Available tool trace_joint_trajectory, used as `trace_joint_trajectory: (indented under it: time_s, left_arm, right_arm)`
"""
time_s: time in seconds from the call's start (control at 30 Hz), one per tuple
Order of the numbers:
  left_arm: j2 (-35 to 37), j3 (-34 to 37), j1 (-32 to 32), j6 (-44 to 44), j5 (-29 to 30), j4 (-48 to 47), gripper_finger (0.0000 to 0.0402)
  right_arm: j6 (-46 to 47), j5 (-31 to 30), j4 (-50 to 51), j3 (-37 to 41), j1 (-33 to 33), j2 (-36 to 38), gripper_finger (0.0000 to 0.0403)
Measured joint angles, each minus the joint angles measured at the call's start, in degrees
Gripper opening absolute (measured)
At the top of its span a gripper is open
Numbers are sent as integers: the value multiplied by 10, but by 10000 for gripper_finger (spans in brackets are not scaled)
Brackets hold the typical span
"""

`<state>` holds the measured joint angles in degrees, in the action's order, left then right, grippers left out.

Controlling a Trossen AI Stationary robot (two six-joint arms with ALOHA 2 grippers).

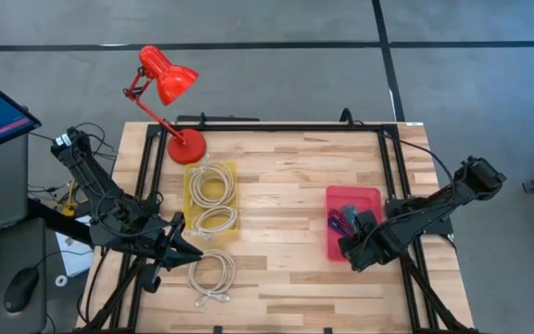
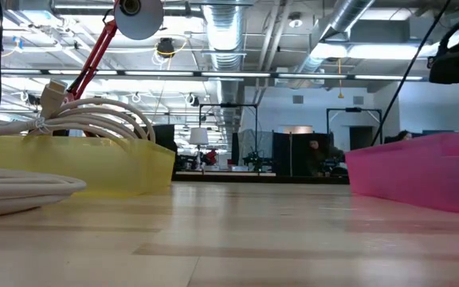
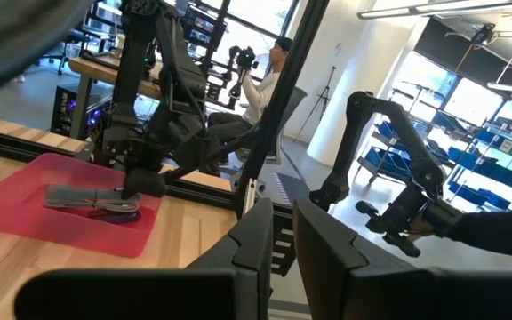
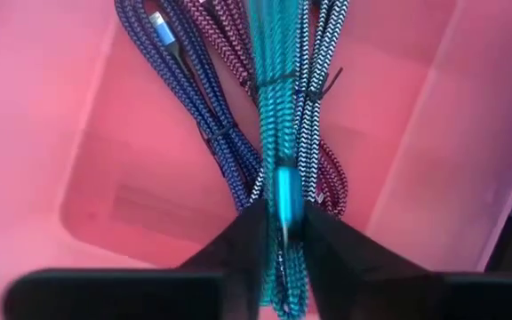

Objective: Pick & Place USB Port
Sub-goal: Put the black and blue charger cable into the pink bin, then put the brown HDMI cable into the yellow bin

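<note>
Teal braided USB cable [image 4: 278, 133] lies bundled with blue [image 4: 194, 98], maroon and black-and-white cables in the pink tray [image 1: 352, 198], which sits toward the right side of the wooden bench [image 1: 286, 269]; the right gripper [image 4: 283, 227] reaches down into that tray, its two dark fingers [image 4: 238, 244] drawn nearly together around the teal cable's metallic connector end, pinching it; in the high view the right arm slants in from the bench's right edge to the tray's near end. A yellow tray [image 1: 210, 199] holding coiled white cables [image 1: 209, 186] stands left of centre; another white coil [image 1: 211, 276] lies loose on the bench near the front edge. The left gripper [image 1: 176, 243] waits at the front-left corner beside that loose coil, its fingers [image 3: 256, 240] close together with only a narrow gap, holding nothing. A red desk lamp [image 1: 167, 88] stands at the rear-left corner.
</note>
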<state>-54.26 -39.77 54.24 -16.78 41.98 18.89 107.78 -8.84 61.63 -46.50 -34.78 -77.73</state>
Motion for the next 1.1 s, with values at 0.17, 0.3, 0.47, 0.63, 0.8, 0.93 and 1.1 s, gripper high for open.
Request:
trace_joint_trajectory:
  time_s: [0.17,0.3,0.47,0.63,0.8,0.93,1.1]
  left_arm:
    - [0,0,0,0,0,0,48]
    - [0,0,0,0,0,0,48]
    - [0,0,0,0,0,0,48]
    - [0,0,0,4,0,-5,48]
    - [0,0,0,4,0,-5,48]
    - [0,0,0,1,0,-4,48]
    - [0,0,0,-1,0,5,48]
  right_arm:
    - [-2,0,-12,0,0,0,114]
    - [-17,0,-38,0,0,0,159]
    - [-100,-2,-90,-22,1,0,196]
    - [-160,-8,-91,-70,1,0,201]
    - [-215,-24,-110,-122,1,0,186]
    - [-260,-46,-161,-153,1,0,172]
    - [-350,-51,-274,-167,7,0,158]
